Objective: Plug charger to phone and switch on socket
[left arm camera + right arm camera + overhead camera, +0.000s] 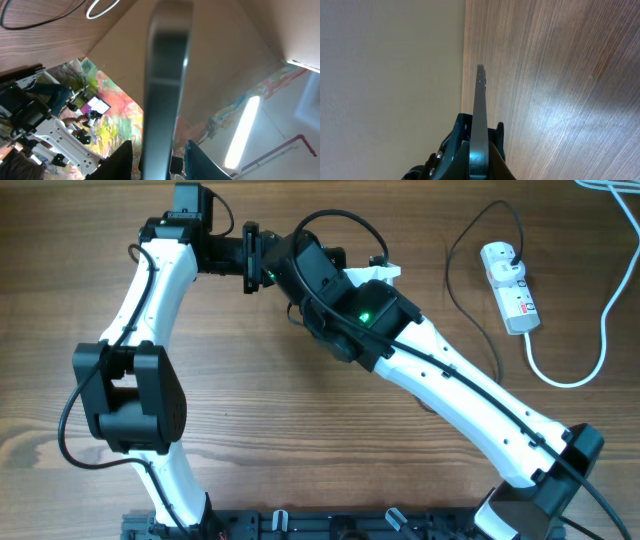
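Overhead, the socket (510, 300) and charger (451, 260) lie toward one end of the table (300, 430), well apart from where the phone is held. At the left wrist, the left gripper (162, 160) has a finger on either side of the phone (162, 90); whether it pinches I cannot tell. At the right wrist, the right gripper (480, 131) clamps the phone edge-on, and I'd keep that hold firm until the left sits square.

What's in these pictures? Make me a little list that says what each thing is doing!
phone: held edge-on by the right gripper
right gripper: shut on the phone
left gripper: open, straddling the phone, gaps showing
socket: lying on the table, far right
charger: thin black cable lying left of the socket
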`<state>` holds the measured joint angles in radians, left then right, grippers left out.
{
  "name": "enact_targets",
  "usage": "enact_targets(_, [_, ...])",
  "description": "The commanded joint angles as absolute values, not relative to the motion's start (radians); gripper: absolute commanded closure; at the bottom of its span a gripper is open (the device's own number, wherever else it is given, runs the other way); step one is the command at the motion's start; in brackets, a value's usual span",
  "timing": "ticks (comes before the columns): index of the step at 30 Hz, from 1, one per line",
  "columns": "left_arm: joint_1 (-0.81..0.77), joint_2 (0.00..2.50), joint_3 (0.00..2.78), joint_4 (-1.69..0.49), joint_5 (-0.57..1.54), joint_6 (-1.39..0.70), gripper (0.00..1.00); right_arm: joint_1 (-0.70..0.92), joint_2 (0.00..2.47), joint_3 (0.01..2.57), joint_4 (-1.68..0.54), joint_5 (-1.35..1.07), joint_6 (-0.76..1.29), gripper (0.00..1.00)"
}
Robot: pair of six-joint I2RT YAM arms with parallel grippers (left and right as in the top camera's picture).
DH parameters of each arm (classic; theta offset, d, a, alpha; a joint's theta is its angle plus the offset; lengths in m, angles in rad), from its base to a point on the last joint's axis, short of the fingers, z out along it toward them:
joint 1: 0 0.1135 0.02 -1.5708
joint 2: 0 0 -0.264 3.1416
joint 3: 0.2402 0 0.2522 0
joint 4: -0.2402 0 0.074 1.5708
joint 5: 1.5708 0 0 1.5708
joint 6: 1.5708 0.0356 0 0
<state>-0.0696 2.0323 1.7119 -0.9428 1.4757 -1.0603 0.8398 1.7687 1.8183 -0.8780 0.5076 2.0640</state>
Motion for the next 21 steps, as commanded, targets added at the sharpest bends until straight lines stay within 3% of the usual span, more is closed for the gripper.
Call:
enact_targets(1, [-0.07,1.994,1.715,-0.943,1.495,-1.059,0.74,0.841,1.777,1.838,-0.872,0.511,2.071,0.96])
enact_targets(8, [-0.07,1.994,1.715,-0.943,1.496,-1.059,0.86,0.84,1.777,1.838,-0.867,0.492,2.07,0.96])
enact_targets(11, [-0.07,1.994,1.715,-0.943,1.495,-1.059,0.96,0.84,1.777,1.838,-0.867,0.489,2.07,0.95])
enact_targets(17, [-0.07,1.994,1.715,-0.943,1.495,-1.059,0.96,0.841,1.777,1.838,-0.864,0.484,2.067,0.94])
enact_targets(21, [-0.07,1.994,1.715,-0.943,1.495,-1.059,0.96,0.84,1.777,1.838,-0.86,0.485,2.033,0.78])
